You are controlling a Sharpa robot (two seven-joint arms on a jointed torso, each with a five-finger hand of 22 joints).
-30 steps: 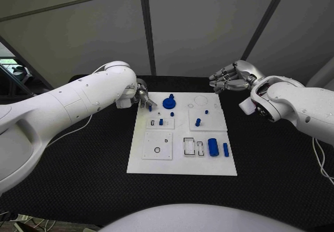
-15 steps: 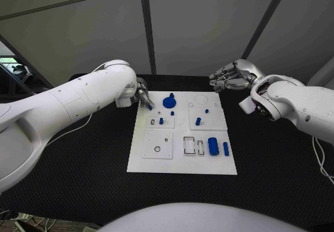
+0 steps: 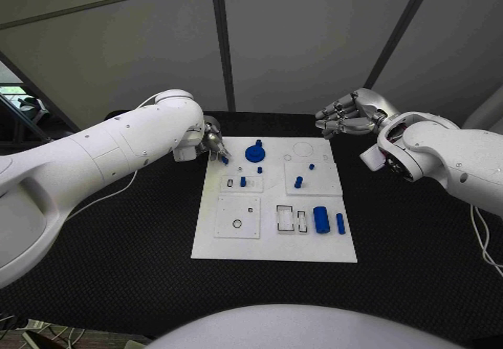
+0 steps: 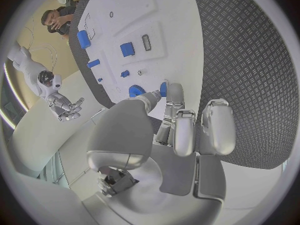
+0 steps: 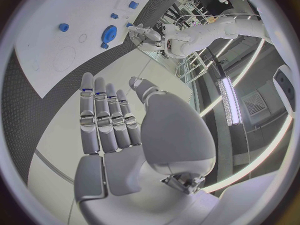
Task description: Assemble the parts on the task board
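The left hand [image 3: 210, 142] hangs over the far left corner of the white board [image 3: 275, 247], its fingers [image 4: 177, 102] pinching a small blue peg [image 4: 163, 88] at their tips. Just beside it on the board sits a blue gear [image 3: 255, 153]. Nearer the middle, small blue pegs [image 3: 299, 182] stand in two raised white blocks. Toward the near right lie a blue cylinder [image 3: 320, 220] and a slimmer blue bar [image 3: 339, 224]. The board rests on the black surface [image 3: 126, 247]. The right hand [image 3: 349, 116] hovers beyond the board's far right corner, fingers [image 5: 103, 117] straight, close together, holding nothing.
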